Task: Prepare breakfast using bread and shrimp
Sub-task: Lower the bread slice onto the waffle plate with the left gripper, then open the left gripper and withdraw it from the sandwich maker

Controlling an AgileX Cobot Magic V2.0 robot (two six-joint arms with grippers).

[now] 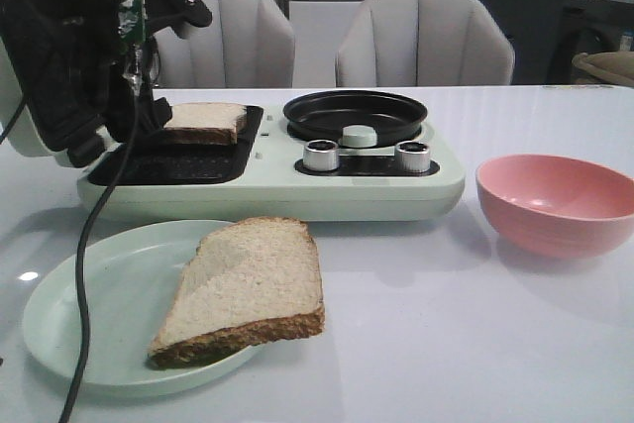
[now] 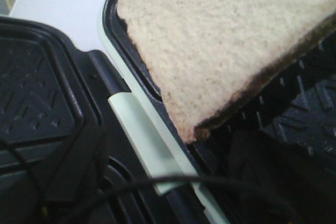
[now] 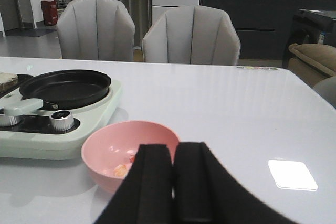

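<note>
One bread slice point(image 1: 204, 121) lies on the dark grill plate point(image 1: 149, 167) of the open sandwich press; close up, the same bread slice point(image 2: 220, 45) leans over the plate's rim. A second bread slice point(image 1: 248, 289) rests on a pale green plate point(image 1: 109, 294) at the front. Small pinkish shrimp point(image 3: 122, 169) sit in the pink bowl point(image 3: 113, 145). My left arm point(image 1: 149, 2) hangs over the press, and its fingers are lost against the dark plate and lid. My right gripper point(image 3: 173, 150) is shut and empty, just beside and above the bowl's rim.
The pale green breakfast machine point(image 1: 376, 185) carries a black frying pan point(image 1: 355, 114) and two metal knobs point(image 1: 320, 155). Its open lid point(image 1: 45, 56) stands at the far left. A black cable point(image 1: 81, 274) trails over the plate. The pink bowl point(image 1: 555, 200) sits right of the machine.
</note>
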